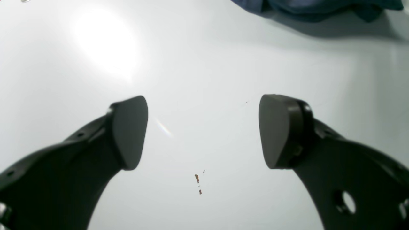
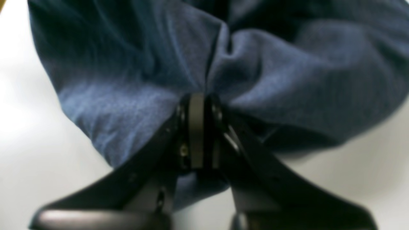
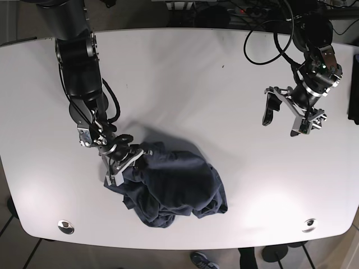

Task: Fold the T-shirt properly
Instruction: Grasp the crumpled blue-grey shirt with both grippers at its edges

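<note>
A dark blue T-shirt (image 3: 174,188) is being held in a crumpled heap on the near part of the white desk (image 3: 185,73), with no fold yet visible in it. Its left-hand edge, as seen in the base view, is being pinched by the right gripper (image 3: 124,159), whose fingers (image 2: 195,127) are being pressed together on a bunch of the cloth. The left gripper (image 3: 287,117) is being kept well apart from the garment, over bare desk on the far side, with its fingers (image 1: 129,131) spread wide and nothing between them; only a corner of the cloth is being caught at the top of its wrist view. The task is judged to be barely begun: the shirt is yet to be spread flat, and every fold is being left for later.
</note>
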### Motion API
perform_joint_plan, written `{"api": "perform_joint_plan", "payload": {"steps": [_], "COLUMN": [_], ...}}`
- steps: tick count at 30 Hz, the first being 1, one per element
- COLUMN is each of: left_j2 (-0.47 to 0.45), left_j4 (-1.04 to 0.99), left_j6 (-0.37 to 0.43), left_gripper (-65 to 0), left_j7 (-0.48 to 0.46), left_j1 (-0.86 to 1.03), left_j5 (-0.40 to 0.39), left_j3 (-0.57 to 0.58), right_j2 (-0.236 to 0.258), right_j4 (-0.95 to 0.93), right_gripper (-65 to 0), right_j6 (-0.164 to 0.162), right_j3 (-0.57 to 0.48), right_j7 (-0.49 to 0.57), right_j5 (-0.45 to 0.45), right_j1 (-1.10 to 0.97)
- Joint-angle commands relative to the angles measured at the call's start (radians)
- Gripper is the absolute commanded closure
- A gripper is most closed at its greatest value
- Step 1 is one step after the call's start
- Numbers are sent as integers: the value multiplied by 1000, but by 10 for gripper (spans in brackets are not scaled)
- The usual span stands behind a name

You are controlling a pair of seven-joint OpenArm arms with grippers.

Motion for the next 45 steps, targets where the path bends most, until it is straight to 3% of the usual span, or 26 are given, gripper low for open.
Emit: {"api": "perform_joint_plan", "payload": {"steps": [1,5,10,13,19,22,24,27,31,34,38,42,45], "left_j2": [-11,-11,-11,-11,-11,-11,-11,-11,-11,10,95,142,142], "left_j4": [17,16,13,-20,-44,-44,-44,-44,-40,-23,29,45,46], "left_j6": [4,4,4,4,4,4,4,4,3,3,3,18,93], "left_gripper": [-506,-506,-506,-506,-506,-506,-506,-506,-506,-506,-506,-504,-504], "left_j7": [-27,-27,-27,-27,-27,-27,-27,-27,-27,-27,-27,-27,-33], "left_j1": [-15,-17,-17,-17,-17,-14,-11,-9,29,38,78,101,141], "left_j5": [-18,-18,-17,-17,-17,-18,-18,-18,-26,-21,-18,-18,-18], "left_j3": [-3,-3,-2,-2,0,0,1,16,55,124,280,432,497], "right_j2": [6,7,9,10,96,98,98,98,96,73,78,89,86], "right_j4": [155,449,727,792,815,816,827,874,919,867,601,219,-31], "right_gripper": [-22,-19,-19,-19,-19,-33,-106,-273,-465,-542,-555,-555,-560], "right_j6": [9,9,9,9,9,9,7,7,7,7,9,19,21], "right_j3": [3,11,4,-46,-272,-284,-275,-223,-82,46,176,182,159], "right_j7": [7,-128,-135,-135,-135,-135,-132,-132,-132,-135,-172,-166,-74], "right_j5": [10,8,7,7,7,8,10,10,10,8,8,8,7], "right_j1": [-59,-260,-556,-653,-668,-665,-659,-644,-624,-544,-297,-47,83]}}
